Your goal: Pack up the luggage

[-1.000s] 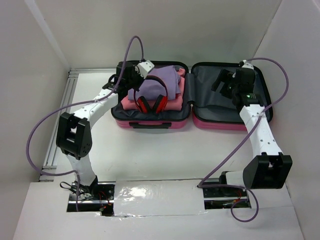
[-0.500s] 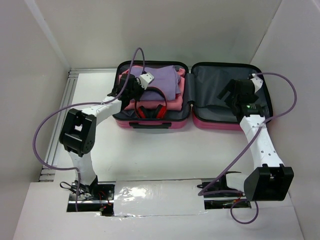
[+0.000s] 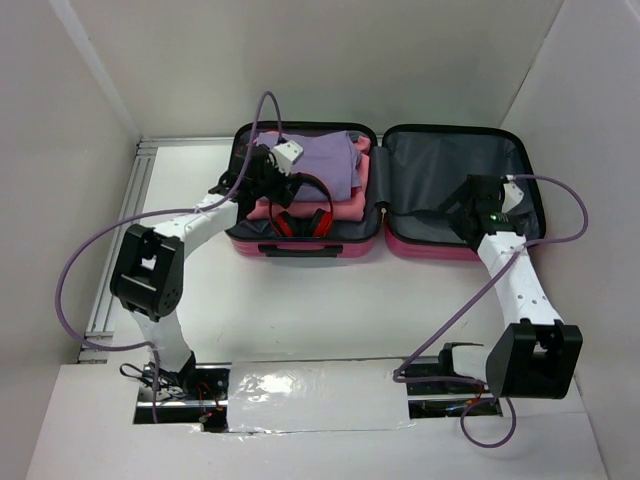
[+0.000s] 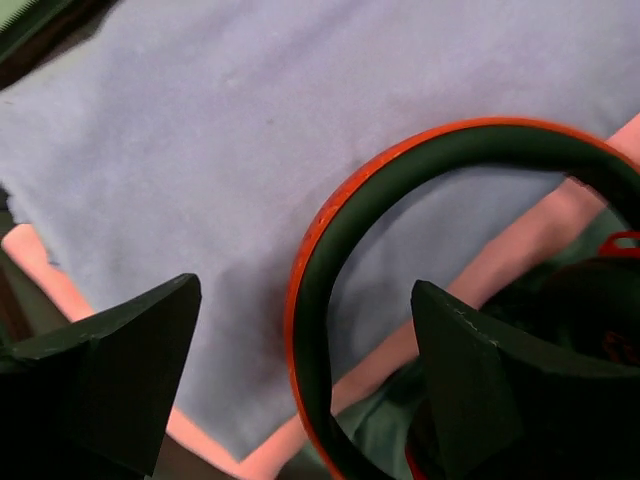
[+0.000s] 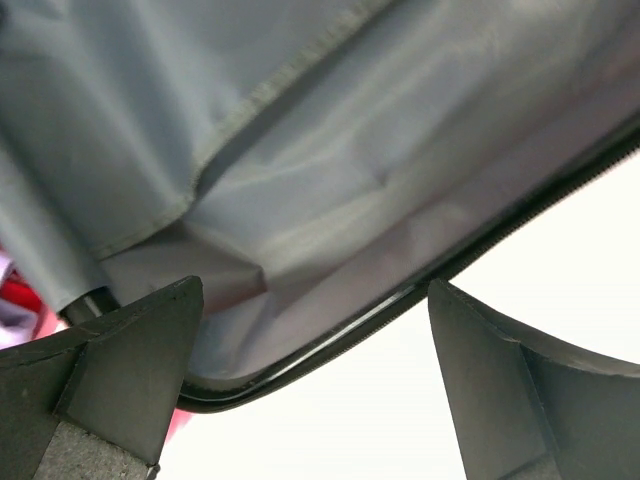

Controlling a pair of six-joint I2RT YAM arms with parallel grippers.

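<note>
The luggage [image 3: 300,243] lies open on the table, magenta-walled, both halves facing up. Its left half holds a folded purple garment [image 3: 325,160] on a pink one [image 3: 350,205]. Red-and-black headphones [image 3: 321,224] rest on top of them. My left gripper [image 3: 272,178] hovers over the headphones' left side, open. In the left wrist view its jaws [image 4: 305,300] straddle the headband [image 4: 320,230] without touching it. My right gripper [image 3: 462,205] is open above the front rim of the grey-lined right half [image 3: 440,170]. Nothing sits between its jaws [image 5: 315,290].
White walls enclose the table on three sides. An aluminium rail [image 3: 118,250] runs along the left edge. Purple cables [image 3: 90,250] loop from both arms. Bare white table [image 5: 450,400] lies just in front of the right half's black zipper rim [image 5: 400,300].
My left gripper has opened and let go of the headphones, which now lie on the clothes. The right gripper has drawn back toward the right half's front rim.
</note>
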